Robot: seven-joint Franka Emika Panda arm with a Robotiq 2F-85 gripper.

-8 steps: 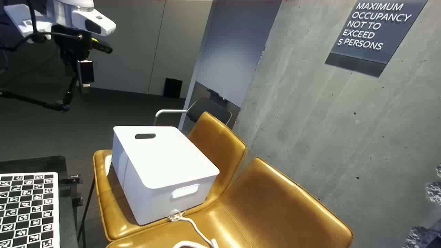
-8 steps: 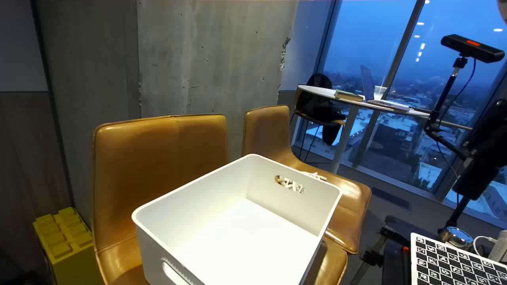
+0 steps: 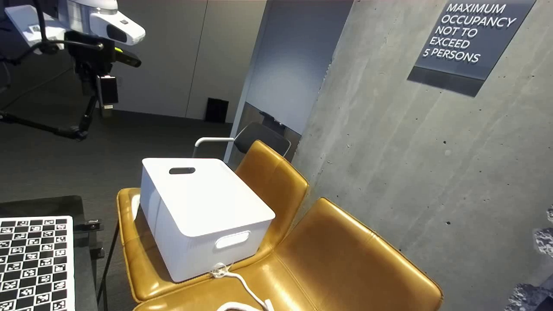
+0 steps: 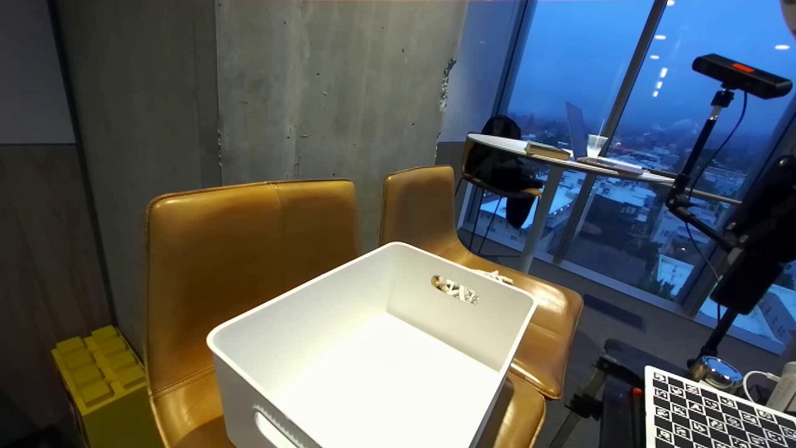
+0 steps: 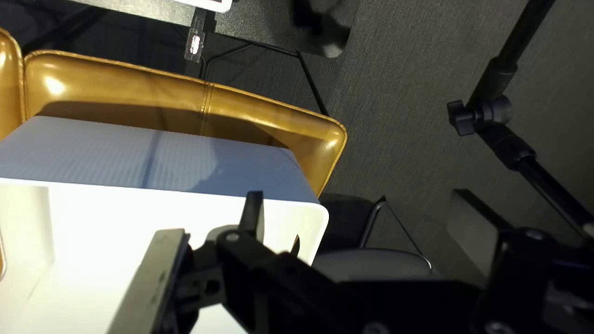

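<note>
Currently, one white plastic bin [image 4: 373,354] stands well below the single tool [image 5: 355,220], which is spread wide; the surface [image 3: 140,268] under the bin is one of two side-by-side tan leather chairs [image 3: 358,255].

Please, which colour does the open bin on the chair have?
The bin is plain white; it shows best in an exterior view.
</note>
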